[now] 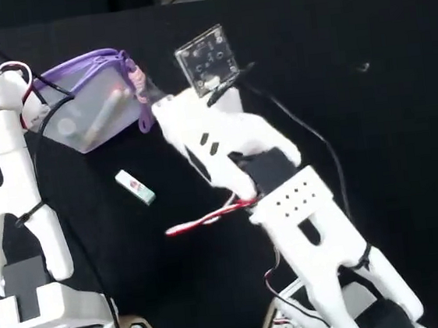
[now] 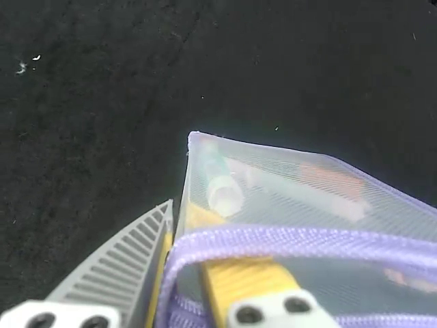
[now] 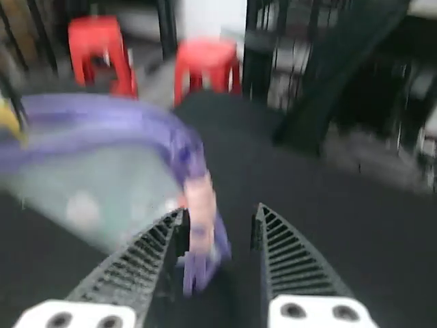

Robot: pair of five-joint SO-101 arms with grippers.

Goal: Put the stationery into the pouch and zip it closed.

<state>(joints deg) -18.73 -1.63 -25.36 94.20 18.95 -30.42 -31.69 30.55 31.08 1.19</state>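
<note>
**Zip pull lined up, one piece loose on the desk**

Your left pincer [image 2: 179, 232] is clamped on one end of the pouch [image 1: 91, 107], pinning its edge between the grey finger and the yellow one. The pouch sits at the far left of the desk [image 1: 371, 117] with its purple mouth turned upward. Several bits of stationery [image 2: 222, 184] show through its clear mesh wall.

Your right pincer [image 3: 220, 210] is at the pouch's other end with its fingers apart. The pink and purple zip pull [image 3: 199, 225] hangs between them, close against one finger. It is not gripped yet.

The step in hand looks like the zipping. The arms are set for it, one holding the pouch and the other at the pull.

Before you close up, note the small white piece [image 1: 134, 186] lying on the desk just beside the pouch, on the side nearer the arm bases. It is apart from both pincers. If it counts as stationery, it must go in first, and from above the mouth does look unzipped.

Otherwise, close the right pincer squarely on the pull and draw it along the zip toward the held end. Keep the left grip firm so the pouch does not drag.
</note>
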